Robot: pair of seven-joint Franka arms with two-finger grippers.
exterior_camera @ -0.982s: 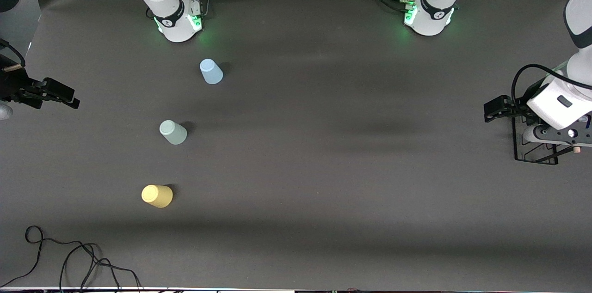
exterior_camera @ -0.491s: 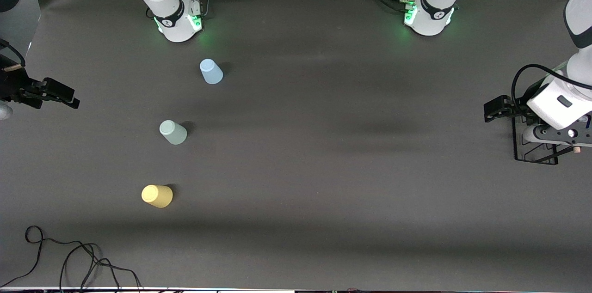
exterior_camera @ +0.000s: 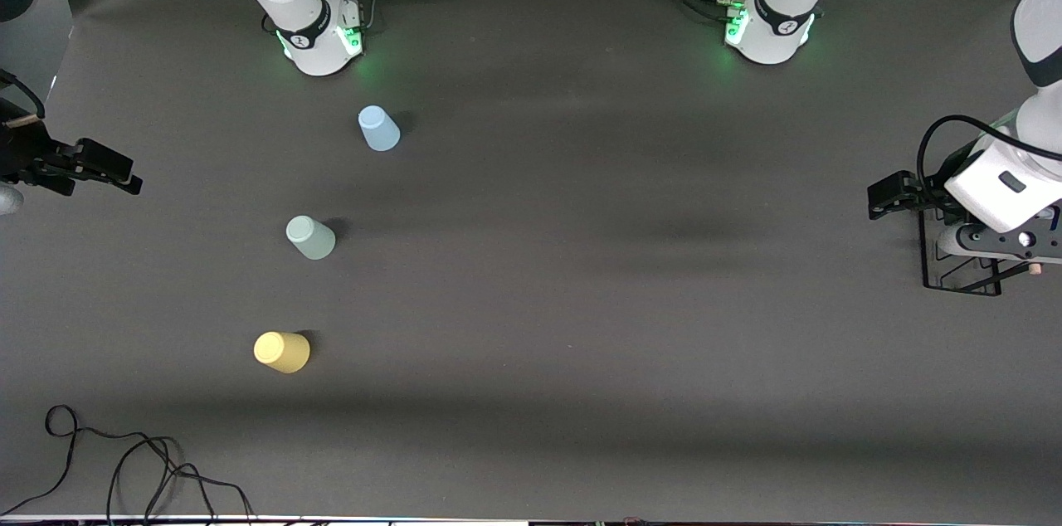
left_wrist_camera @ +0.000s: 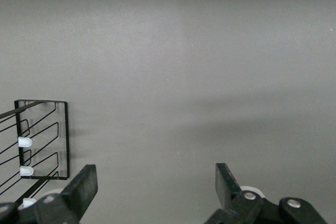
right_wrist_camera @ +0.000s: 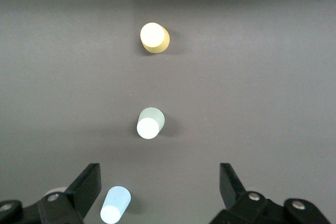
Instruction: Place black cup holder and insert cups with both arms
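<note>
I see the dark worktop (exterior_camera: pixel 581 302) wide open through its middle — plenty of room to set the rack down there. The black cup holder (exterior_camera: pixel 962 269) stands at the left arm's end, close to the worktop's edge, partly under the left hand (exterior_camera: pixel 884 201), which hangs over it with fingers spread and nothing in them. I judge the first step is barely begun: the next move calls for lowering onto the rack's top rod. The right hand (exterior_camera: pixel 104 169), also spread and empty, waits over its own end. The blue cup (exterior_camera: pixel 378 129), grey-green cup (exterior_camera: pixel 310 236) and yellow cup (exterior_camera: pixel 281 352) sit mouth-down, well apart, in a row toward the right arm's end.
</note>
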